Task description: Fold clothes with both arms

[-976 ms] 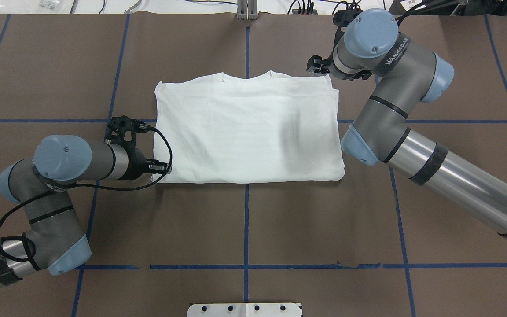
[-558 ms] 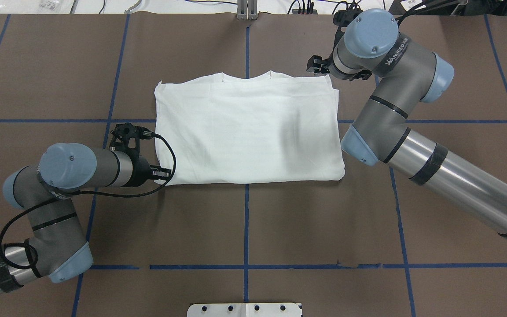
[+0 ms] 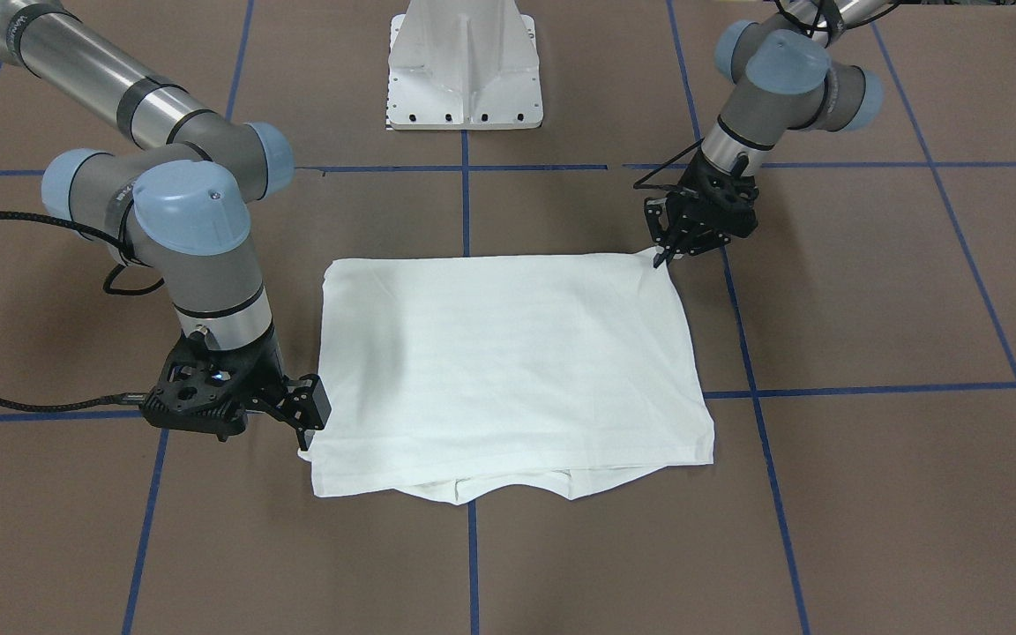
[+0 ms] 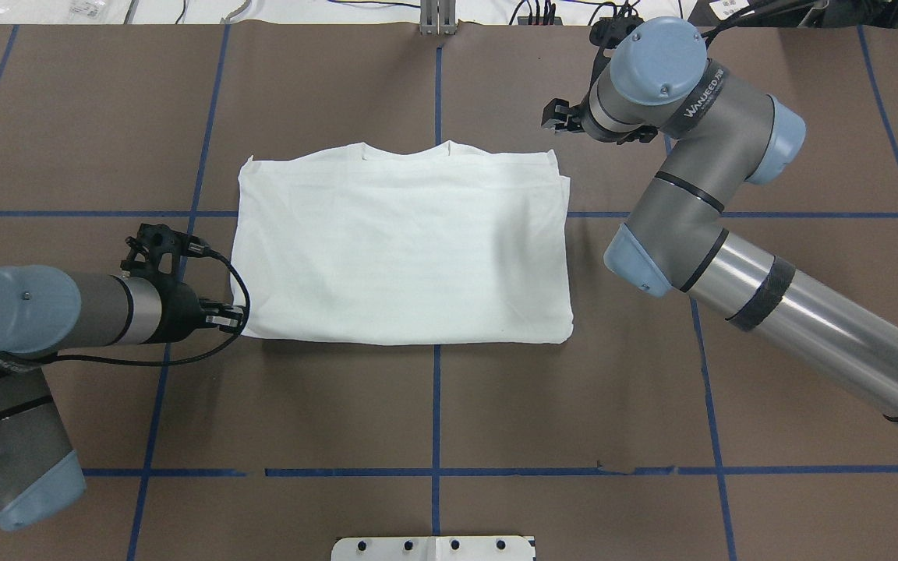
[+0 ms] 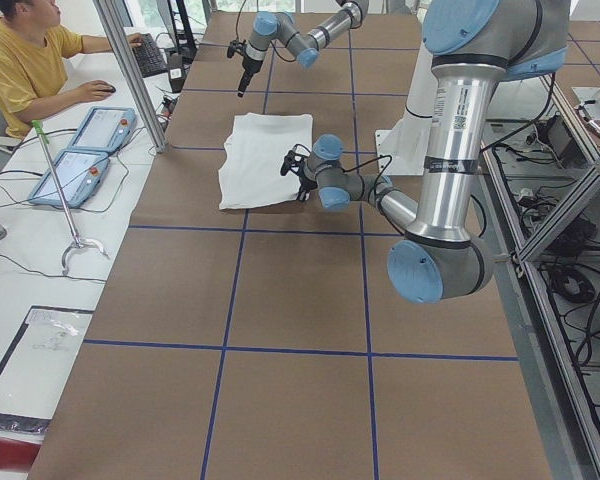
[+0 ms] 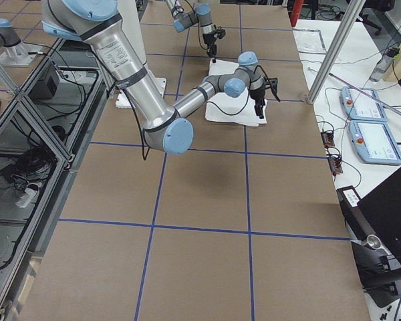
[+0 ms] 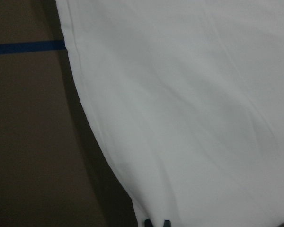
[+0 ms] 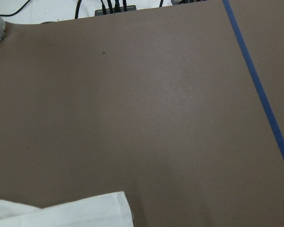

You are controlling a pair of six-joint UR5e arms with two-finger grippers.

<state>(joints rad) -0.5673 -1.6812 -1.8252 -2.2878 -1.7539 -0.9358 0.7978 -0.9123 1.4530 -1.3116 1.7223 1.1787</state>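
The white shirt (image 4: 402, 249) lies folded into a rectangle on the brown table, plain side up, with its collar edge at the far side (image 3: 473, 489). No printed text shows. My left gripper (image 4: 240, 318) is shut on the shirt's near-left corner, low at the table (image 3: 660, 257). Its wrist view is filled with white cloth (image 7: 189, 118), with the fingertips (image 7: 149, 222) at the bottom edge. My right gripper (image 4: 554, 117) is open beside the far-right corner (image 3: 301, 423), apart from the cloth. Its wrist view shows mostly bare table, with that corner (image 8: 61, 210) at the bottom edge.
The white pedestal base (image 3: 466, 70) stands at the robot's side of the table. Blue tape lines (image 4: 436, 405) cross the brown surface. An operator in yellow (image 5: 30, 70) sits at a side bench with two teach pendants (image 5: 80, 150).
My left gripper has moved to the near-left corner and dragged the whole shirt toward the robot's left. The right gripper has stayed in place, and the far-right corner has slid away from it.
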